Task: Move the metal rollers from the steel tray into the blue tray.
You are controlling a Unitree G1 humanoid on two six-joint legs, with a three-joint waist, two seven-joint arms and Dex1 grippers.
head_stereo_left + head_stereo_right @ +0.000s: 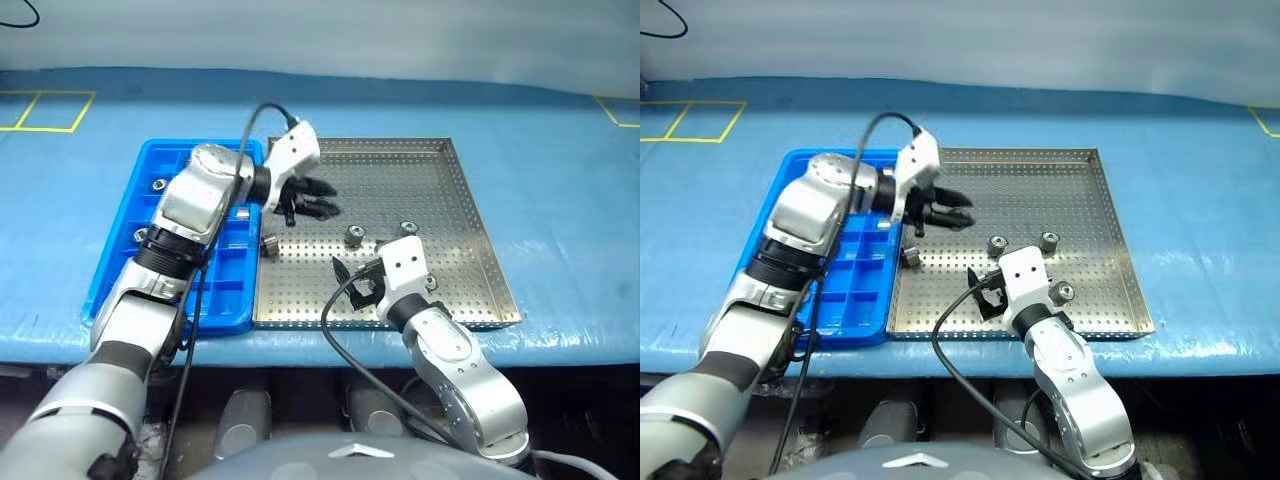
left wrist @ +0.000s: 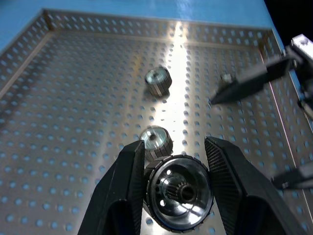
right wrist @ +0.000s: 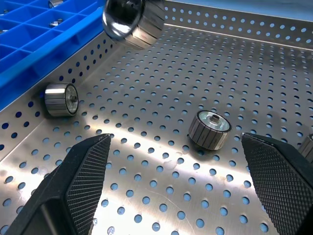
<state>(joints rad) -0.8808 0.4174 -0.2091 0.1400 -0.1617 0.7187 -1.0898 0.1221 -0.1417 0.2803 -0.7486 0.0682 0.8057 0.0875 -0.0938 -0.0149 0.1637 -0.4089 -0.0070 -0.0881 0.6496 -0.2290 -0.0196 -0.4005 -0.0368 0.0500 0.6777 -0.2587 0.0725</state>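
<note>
Counting 5 metal rollers (image 3: 209,129) outside the blue tray, 1 held aloft.

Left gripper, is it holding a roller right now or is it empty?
Holding one. In the left wrist view the left gripper has its two fingers closed on a roller, lifted above the steel tray.

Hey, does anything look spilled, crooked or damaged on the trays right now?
Nothing stands out. The perforated steel tray and blue gridded plastic tray sit flat, side by side. Loose shiny metal rollers lie inside the steel tray; the left gripper holds one roller.
</note>
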